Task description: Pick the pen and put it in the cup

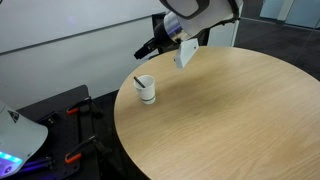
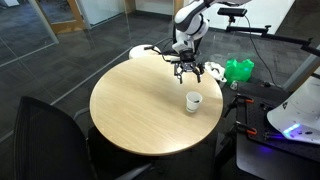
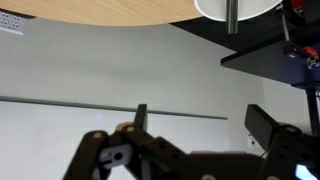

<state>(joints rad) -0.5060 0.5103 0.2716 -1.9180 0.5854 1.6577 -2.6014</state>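
Note:
The white cup (image 1: 147, 92) stands on the round wooden table (image 1: 230, 120) near its edge. It also shows in an exterior view (image 2: 193, 100). The dark pen (image 1: 139, 80) stands inside the cup, its end sticking up over the rim. My gripper (image 1: 185, 55) hangs above the table, away from the cup, open and empty; it also shows in an exterior view (image 2: 188, 72). The wrist view is upside down: the cup (image 3: 215, 8) and pen (image 3: 231, 18) sit at the top edge, far from my spread fingers (image 3: 200, 125).
A green object (image 2: 238, 70) lies beyond the table's edge. A black chair (image 2: 40, 130) stands in front of the table. White equipment with a blue light (image 2: 292, 118) and black stands with cables (image 1: 70, 110) stand beside the table.

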